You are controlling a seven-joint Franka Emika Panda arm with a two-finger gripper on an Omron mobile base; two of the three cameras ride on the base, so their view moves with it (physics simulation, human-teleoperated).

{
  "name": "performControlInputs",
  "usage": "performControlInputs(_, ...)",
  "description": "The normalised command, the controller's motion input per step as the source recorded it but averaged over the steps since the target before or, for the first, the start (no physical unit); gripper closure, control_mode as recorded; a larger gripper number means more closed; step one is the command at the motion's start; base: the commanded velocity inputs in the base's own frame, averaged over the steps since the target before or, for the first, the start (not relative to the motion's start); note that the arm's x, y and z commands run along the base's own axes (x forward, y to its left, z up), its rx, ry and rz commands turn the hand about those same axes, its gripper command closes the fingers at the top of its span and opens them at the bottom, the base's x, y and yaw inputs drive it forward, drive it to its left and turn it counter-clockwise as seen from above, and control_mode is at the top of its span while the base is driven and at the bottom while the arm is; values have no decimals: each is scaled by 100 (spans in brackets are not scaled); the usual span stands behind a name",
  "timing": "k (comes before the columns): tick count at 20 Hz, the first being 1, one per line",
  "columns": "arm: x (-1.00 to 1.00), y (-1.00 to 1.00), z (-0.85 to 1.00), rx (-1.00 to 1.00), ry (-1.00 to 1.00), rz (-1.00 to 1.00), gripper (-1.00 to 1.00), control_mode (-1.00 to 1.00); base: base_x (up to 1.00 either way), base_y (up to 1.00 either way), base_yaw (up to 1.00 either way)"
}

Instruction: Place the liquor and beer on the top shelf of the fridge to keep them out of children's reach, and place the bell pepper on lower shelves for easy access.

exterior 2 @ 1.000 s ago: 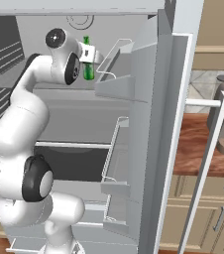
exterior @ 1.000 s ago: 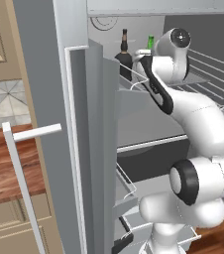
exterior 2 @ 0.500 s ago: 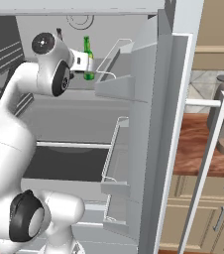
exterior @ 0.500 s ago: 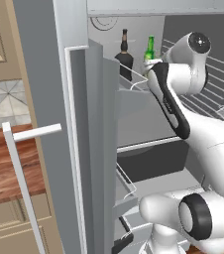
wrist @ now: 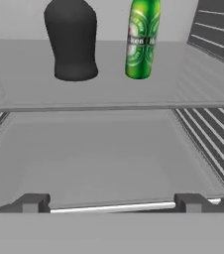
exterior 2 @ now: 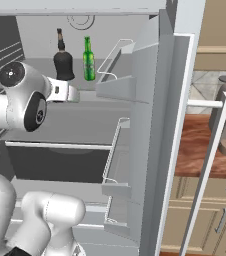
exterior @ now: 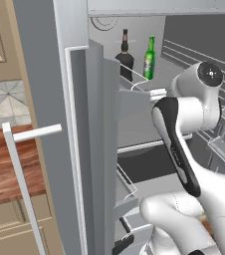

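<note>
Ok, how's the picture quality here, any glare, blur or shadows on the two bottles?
Hand view: sharp, flat even light; the beer shows a soft sheen, the liquor is a dark shape with little detail, both cut off at the top. Left base view: both bottles crisp, no blur. Right base view: also crisp, with faint shading on the shelf.

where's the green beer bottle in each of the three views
Left base view: the beer stands upper middle on the top shelf of the fridge.
Right base view: the beer stands upper left of centre.
Hand view: the beer stands top, right of centre, its neck cut off.
Shared landmark: the liquor stands just left of it in all three.
</note>
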Motion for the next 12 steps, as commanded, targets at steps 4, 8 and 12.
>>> performControlInputs(4,-85,28,-30,0,0,0,-100,-100,0,0,0)
performControlInputs(8,-54,2,-2,0,0,0,-100,-100,0,0,0)
performControlInputs(12,-49,-2,0,0,0,4,-100,-100,0,0,0)
